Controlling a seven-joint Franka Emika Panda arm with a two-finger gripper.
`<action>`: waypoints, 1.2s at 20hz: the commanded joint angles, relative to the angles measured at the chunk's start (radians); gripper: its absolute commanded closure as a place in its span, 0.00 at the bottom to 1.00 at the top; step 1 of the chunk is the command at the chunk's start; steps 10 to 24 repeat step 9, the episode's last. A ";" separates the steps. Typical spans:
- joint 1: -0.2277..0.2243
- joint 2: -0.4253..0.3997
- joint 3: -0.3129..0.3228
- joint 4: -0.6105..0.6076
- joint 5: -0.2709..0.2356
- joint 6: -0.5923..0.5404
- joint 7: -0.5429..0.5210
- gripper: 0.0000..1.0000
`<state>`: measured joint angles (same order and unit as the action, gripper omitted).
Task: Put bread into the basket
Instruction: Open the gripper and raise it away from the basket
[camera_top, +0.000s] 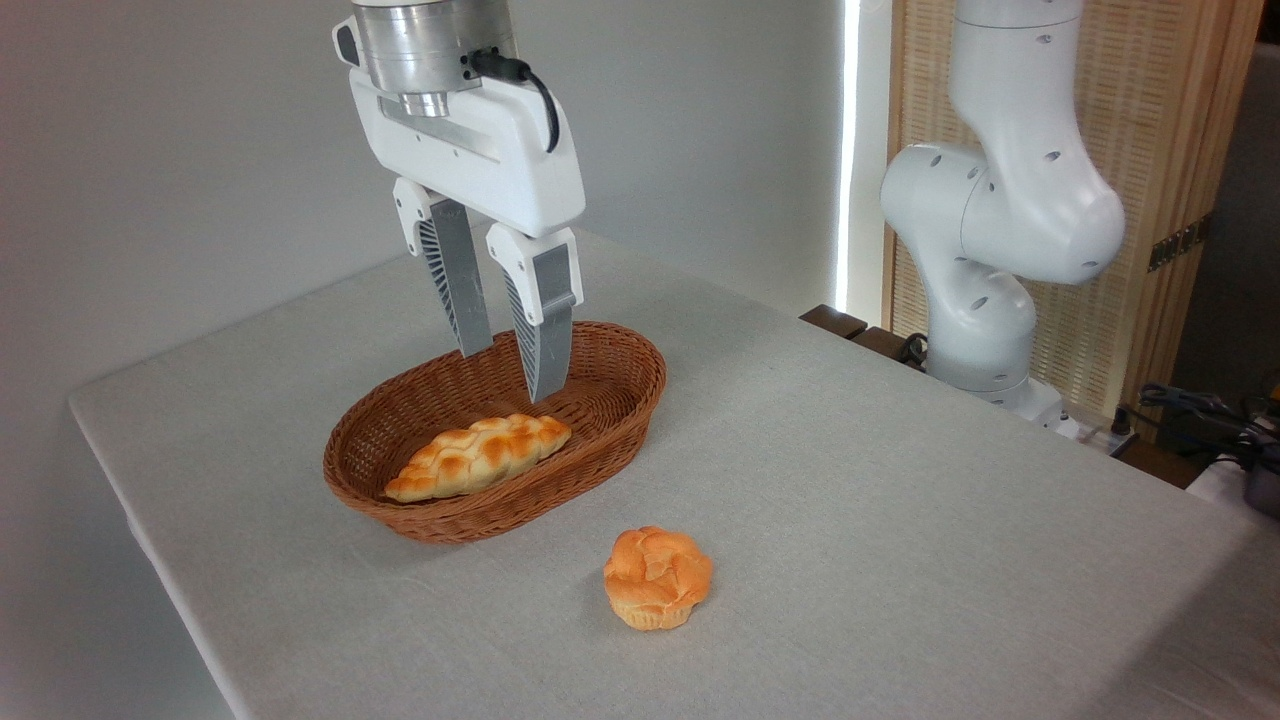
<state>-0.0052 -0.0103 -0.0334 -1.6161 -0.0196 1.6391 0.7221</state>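
Note:
The long braided bread, golden with orange-brown patches, lies inside the oval brown wicker basket, along its near side. My gripper hangs above the basket's middle, just behind and over the loaf. Its two grey fingers point down with a gap between them and hold nothing. The fingertips stand a little above the bread and do not touch it.
A small round orange muffin-shaped bun sits on the grey tablecloth in front of the basket, to the right. The arm's white base rises at the table's far right edge. Cables and dark gear lie at the far right.

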 joint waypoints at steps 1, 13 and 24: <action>-0.012 0.016 0.001 0.058 -0.013 -0.090 0.008 0.00; -0.012 0.016 0.004 0.062 0.001 -0.094 0.010 0.00; -0.012 0.016 0.004 0.062 0.001 -0.094 0.010 0.00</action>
